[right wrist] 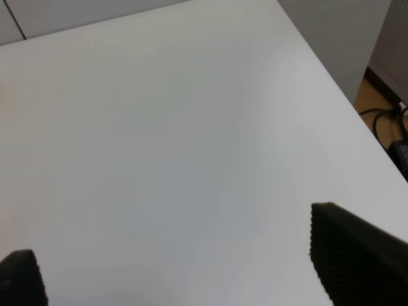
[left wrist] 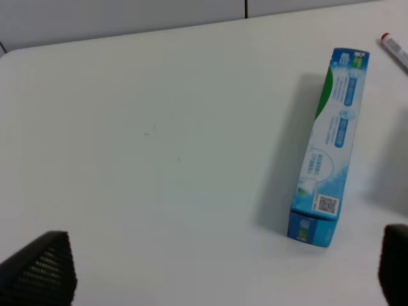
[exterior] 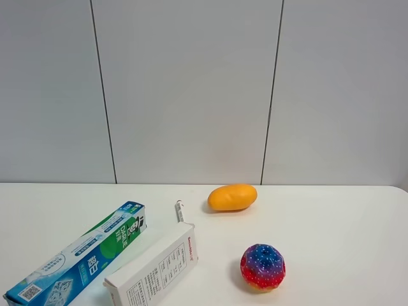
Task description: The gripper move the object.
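The white rectangular box (exterior: 156, 268) with small black print and red lettering on its edge lies flat at the table's front, left of centre. It lies beside the long blue-green toothpaste box (exterior: 80, 258). Neither gripper shows in the exterior high view. In the left wrist view my left gripper (left wrist: 217, 280) is open and empty, its fingertips (left wrist: 38, 271) wide apart above bare table, with the toothpaste box (left wrist: 328, 146) ahead of it. The white box does not show there. In the right wrist view my right gripper (right wrist: 191, 280) is open and empty over bare table.
A yellow-orange mango (exterior: 232, 197) lies at the back of the table. A multicoloured ball (exterior: 262, 267) sits at front right of centre. A white pen (exterior: 180, 210) lies behind the white box, and its tip shows in the left wrist view (left wrist: 395, 48). The table's edge (right wrist: 331, 76) and floor cables show near my right gripper.
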Robot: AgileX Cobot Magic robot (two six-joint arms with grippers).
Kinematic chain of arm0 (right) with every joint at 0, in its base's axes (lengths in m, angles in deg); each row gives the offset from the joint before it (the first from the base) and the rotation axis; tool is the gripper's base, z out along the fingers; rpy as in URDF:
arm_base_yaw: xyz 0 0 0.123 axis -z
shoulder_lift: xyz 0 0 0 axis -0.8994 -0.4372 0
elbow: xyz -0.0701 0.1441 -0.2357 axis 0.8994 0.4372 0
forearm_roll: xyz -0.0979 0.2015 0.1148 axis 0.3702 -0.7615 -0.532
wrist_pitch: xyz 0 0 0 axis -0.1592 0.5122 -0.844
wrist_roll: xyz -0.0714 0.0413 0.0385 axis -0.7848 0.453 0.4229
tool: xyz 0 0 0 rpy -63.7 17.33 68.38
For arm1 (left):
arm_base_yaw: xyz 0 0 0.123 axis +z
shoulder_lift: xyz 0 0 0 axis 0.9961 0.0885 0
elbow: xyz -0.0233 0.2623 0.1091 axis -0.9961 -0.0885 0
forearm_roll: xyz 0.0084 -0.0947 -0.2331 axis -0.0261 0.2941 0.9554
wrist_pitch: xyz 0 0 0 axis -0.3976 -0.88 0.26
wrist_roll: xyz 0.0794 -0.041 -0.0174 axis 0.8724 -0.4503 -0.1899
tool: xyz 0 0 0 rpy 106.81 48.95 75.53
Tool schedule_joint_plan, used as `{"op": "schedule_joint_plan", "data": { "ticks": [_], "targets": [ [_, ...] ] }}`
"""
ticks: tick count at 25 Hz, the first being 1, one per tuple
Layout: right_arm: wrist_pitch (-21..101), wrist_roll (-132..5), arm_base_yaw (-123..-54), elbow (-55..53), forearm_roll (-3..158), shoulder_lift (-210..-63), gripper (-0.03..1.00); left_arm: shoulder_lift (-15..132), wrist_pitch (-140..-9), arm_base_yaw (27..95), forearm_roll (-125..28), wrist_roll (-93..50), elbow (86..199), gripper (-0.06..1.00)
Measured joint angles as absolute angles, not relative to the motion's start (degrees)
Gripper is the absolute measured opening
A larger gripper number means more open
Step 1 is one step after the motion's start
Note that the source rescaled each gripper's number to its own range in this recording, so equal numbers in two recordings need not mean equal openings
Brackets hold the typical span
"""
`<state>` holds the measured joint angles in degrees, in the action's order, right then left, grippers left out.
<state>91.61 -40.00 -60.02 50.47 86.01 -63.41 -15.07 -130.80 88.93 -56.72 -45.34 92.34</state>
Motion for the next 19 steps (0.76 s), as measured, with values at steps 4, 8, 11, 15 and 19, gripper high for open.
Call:
{"op": "schedule_joint_plan", "data": {
  "ticks": [4, 8, 11, 15, 19],
  "targets": [
    [91.61, -40.00, -60.02, 50.47, 86.01, -63.41, 1.00, -15.07, -130.80, 88.93, -56.72, -45.34, 92.34, 0.96],
    [91.61, -40.00, -60.02, 50.47, 86.01, -63.41, 1.00, -15.07, -130.80, 88.93, -56.72, -45.34, 92.34, 0.96],
    [91.61, -40.00, -60.02, 50.47, 86.01, -63.41, 1.00, -15.07, -130.80, 88.93, -56.72, -45.34, 92.34, 0.96],
    [91.61, -40.00, -60.02, 50.47, 86.01, -63.41, 1.00, -15.07, -130.80, 88.93, -56.72, -45.34, 92.34, 0.96],
    [91.61, -40.00, -60.02, 50.47, 86.01, -63.41, 1.00, -15.07, -130.80, 88.93, -56.72, -45.34, 92.34, 0.96]
  ]
}}
